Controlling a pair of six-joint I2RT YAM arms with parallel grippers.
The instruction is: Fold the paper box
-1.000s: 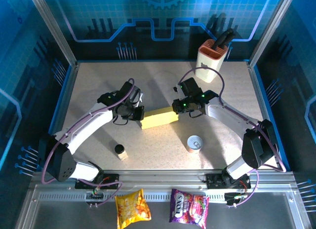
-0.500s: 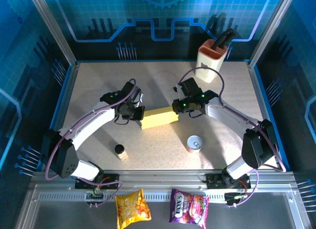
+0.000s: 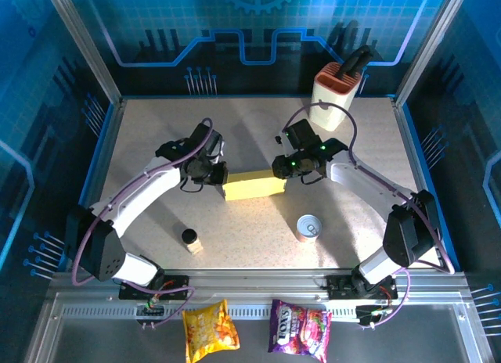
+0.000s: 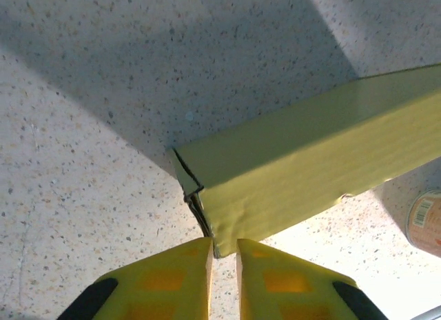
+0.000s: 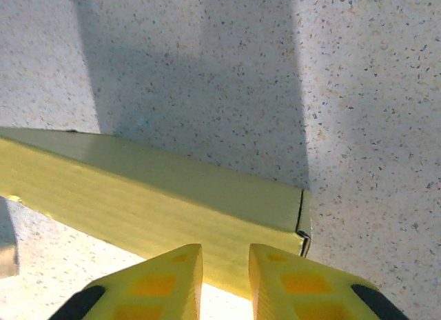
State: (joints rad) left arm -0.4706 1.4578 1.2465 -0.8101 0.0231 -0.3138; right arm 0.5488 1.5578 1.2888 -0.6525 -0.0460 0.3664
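On the table (image 3: 258, 128), narrowly parted left hand (image 4: 224, 254) and right hand (image 5: 224, 258) flank paper box (image 3: 252, 186); grip unclear.

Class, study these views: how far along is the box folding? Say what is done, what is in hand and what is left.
Done: the box is closed into a yellow block, with no flap standing open. In hand: the left gripper and right gripper, fingers nearly shut, sit at its two ends. Left: probably the end seams, which gape slightly, need pressing flush.
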